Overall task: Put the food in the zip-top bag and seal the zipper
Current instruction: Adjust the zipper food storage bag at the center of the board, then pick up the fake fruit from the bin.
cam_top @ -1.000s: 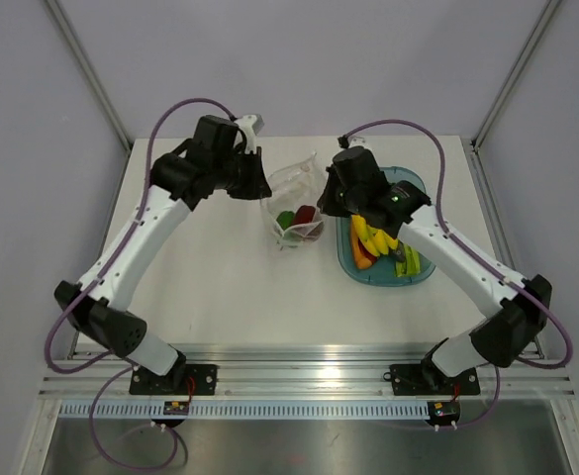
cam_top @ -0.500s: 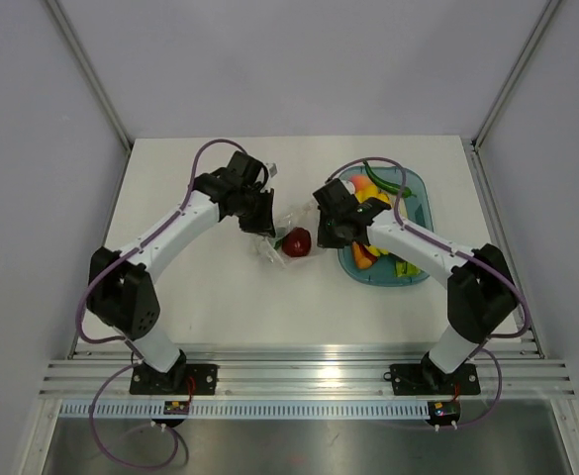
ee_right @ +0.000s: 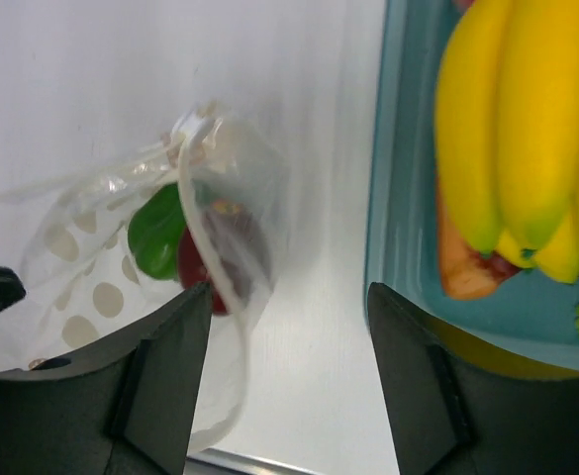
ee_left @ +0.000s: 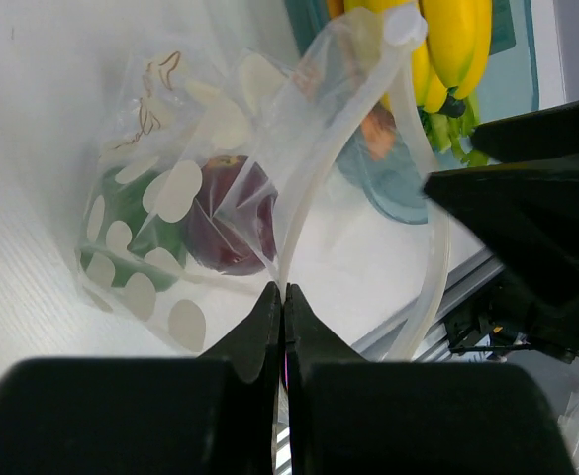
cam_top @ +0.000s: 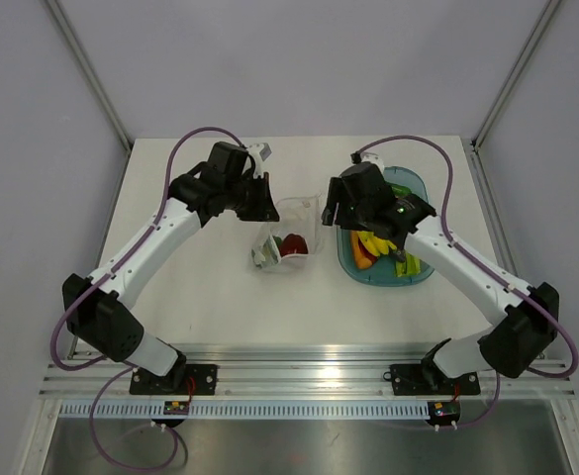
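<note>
The zip-top bag (cam_top: 291,236) stands on the table, clear with white blobs, its mouth lifted. Inside it lie a dark red apple (ee_left: 232,213) and a green round fruit (ee_left: 121,213). My left gripper (ee_left: 284,292) is shut on the zipper (ee_left: 314,173) at the bag's mouth edge and holds it up. My right gripper (ee_right: 289,297) is open and holds nothing, hovering between the bag (ee_right: 111,272) and the tray, its left finger beside the bag's mouth. A yellow banana bunch (ee_right: 527,129) and an orange piece (ee_right: 467,272) lie in the tray.
The teal oval tray (cam_top: 418,279) sits right of the bag with bananas (cam_top: 373,242) and green pieces (cam_top: 408,262) in it. White table (cam_top: 200,287) stretches left and in front of the bag. Grey walls stand around the table.
My right gripper has gone from shut to open and now hovers beside the bag's mouth. Both arms have shifted, while the left gripper has stayed shut on the bag's edge.
</note>
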You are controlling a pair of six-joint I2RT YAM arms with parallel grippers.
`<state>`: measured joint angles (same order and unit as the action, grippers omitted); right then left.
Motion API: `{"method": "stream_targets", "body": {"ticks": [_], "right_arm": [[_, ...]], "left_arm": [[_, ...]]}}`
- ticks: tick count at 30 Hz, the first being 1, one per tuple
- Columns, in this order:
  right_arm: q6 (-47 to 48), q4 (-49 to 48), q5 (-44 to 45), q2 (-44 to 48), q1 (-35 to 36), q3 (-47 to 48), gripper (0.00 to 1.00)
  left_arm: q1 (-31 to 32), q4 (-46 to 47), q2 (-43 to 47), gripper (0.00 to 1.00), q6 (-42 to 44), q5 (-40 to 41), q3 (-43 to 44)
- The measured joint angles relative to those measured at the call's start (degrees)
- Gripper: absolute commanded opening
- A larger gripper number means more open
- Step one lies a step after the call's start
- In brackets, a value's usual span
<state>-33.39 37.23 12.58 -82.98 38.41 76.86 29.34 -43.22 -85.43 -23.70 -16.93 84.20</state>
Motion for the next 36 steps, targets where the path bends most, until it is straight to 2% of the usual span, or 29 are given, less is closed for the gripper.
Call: {"method": "stream_targets", "body": {"ticks": [4, 5, 8, 17, 26, 28, 29, 31, 32, 36], "right_arm": [[1.55, 0.55, 0.35, 4.24, -7.26, 0.00, 0.82], [2.08, 0.66, 0.17, 4.42, -10.19, 0.00, 0.90], [3.76, 1.18, 0.35, 2.62, -16.96, 0.00, 0.99], [9.94, 1.60, -7.13, -8.55, -25.05, 0.04, 0.99], [13.49, -0.92, -16.28, -16.48, -26.88, 2.62, 0.97], [14.08, -1.57, -17.99, -16.68, -26.86, 2.56, 0.90], [14.32, -1.73, -18.53, -16.61, -26.91, 2.54, 0.80], [14.84, -1.99, -19.61, -16.52, -26.93, 2.49, 0.68], [15.02, -1.99, -19.89, -16.48, -26.93, 2.47, 0.55], [15.30, -1.88, -20.70, -15.76, -26.93, 2.38, 0.26]], "left_arm": [[0.00, 0.22, -0.79, 0.00, -0.52, -0.11, -0.09], [0.00, 0.33, -0.79, 0.00, -0.61, -0.20, -0.09], [0.00, 0.83, -0.79, 0.00, -0.87, -0.42, -0.17], [0.02, 1.01, -0.79, 0.00, -1.31, -0.48, -0.42], [0.24, 1.33, -0.85, 0.00, -1.40, -0.50, -0.42], [0.26, 1.33, -0.96, 0.00, -1.40, -0.50, -0.42], [0.28, 1.33, -1.03, 0.00, -1.40, -0.50, -0.42], [0.35, 1.36, -1.14, 0.00, -1.40, -0.50, -0.42], [0.35, 1.36, -1.22, 0.00, -1.40, -0.55, -0.42], [0.52, 1.40, -1.77, 0.00, -1.40, -0.72, -0.42]]}}
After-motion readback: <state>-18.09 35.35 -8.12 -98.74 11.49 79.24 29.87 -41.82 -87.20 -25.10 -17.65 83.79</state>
